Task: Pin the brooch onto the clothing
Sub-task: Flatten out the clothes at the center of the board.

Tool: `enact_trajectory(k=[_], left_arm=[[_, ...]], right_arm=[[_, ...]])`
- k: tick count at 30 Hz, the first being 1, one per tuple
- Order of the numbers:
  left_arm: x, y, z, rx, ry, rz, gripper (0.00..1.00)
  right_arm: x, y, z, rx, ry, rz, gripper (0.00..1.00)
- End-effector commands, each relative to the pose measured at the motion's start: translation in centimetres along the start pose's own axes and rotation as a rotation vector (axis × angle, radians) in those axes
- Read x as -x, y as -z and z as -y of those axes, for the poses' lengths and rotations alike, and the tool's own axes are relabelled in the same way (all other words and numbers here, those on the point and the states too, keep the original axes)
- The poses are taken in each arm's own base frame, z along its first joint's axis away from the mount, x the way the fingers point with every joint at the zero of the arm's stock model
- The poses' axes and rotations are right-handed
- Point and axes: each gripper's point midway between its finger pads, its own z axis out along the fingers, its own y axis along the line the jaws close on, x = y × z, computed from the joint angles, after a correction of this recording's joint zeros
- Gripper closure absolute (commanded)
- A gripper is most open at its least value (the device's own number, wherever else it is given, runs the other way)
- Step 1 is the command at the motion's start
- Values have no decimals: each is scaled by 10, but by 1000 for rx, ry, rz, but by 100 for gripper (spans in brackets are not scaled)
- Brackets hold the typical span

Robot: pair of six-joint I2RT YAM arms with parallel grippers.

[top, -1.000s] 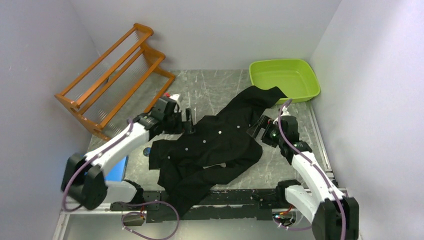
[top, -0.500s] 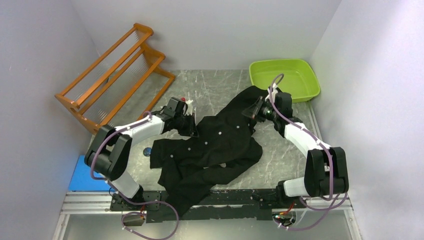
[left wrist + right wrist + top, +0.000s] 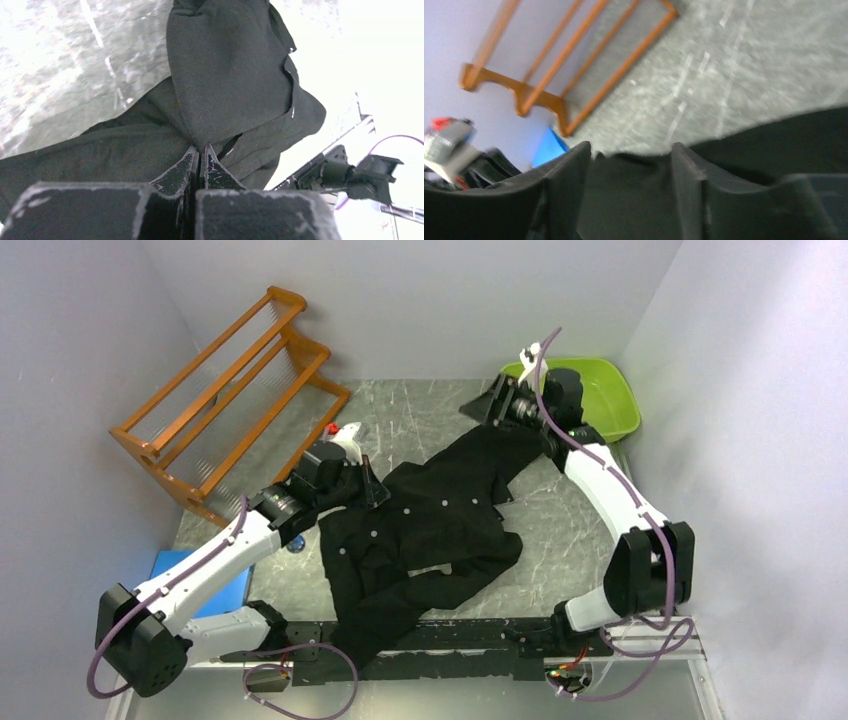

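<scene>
The black long-sleeved button-up shirt lies spread across the middle of the grey marbled table. The orange wooden rack stands at the far left. The green plastic tub sits at the far right, just behind the shirt's far end. A blue flat pad lies at the near left, left of the shirt.

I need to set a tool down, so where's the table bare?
Free: the table strip between the orange rack and the green tub, and the patch between the shirt and the right arm. Crowded: left of the shirt, by the left arm and blue object.
</scene>
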Motion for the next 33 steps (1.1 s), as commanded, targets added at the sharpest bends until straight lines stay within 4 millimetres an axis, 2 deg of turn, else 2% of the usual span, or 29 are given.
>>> enact_trajectory(k=[1,3,5,6,9,12,14,16,17,18,19,20,21,24,28,30,31,33], left_arm=[[-12,1,-35,166,61,-4,97],[-12,-1,-36,172,52,-13,97],[-13,-5,-37,178,46,-23,97],[-13,-7,-38,182,42,-29,97],[-18,-11,-40,182,41,-52,97],[-24,-16,-39,167,47,-69,97],[-26,-17,-40,165,49,-73,97],[-27,-16,-40,164,47,-74,97],[-27,-15,-40,166,48,-76,98],[-26,-14,-40,164,47,-71,97],[-26,-13,-39,158,46,-67,97],[-25,-12,-38,153,47,-63,97],[-25,-11,-37,150,48,-60,98],[-25,-8,-34,131,60,-51,97],[-24,-3,-31,105,86,-13,97],[-23,-1,-33,112,105,12,97],[-20,-1,-35,121,113,34,98],[-14,-1,-36,137,127,53,97]], right_arm=[[-53,34,34,-174,-25,-74,24],[-77,52,49,-247,-48,-88,11],[-103,67,62,-299,-79,-113,2],[-116,73,69,-320,-108,-134,1],[-158,83,89,-359,-194,-210,0],[-197,81,91,-298,-294,-288,3],[-208,77,88,-244,-346,-309,8],[-207,71,86,-204,-352,-308,12],[-204,68,83,-182,-356,-309,15],[-191,60,78,-149,-334,-284,20],[-183,55,76,-132,-323,-277,27],[-174,49,74,-112,-313,-265,37],[-165,43,71,-93,-309,-256,58],[-135,23,57,-31,-278,-230,100],[-85,-11,31,11,-177,-195,100],[-41,-31,9,47,-118,-151,100],[-5,-40,-14,88,-63,-109,100],[33,-66,-24,78,0,-81,100]])
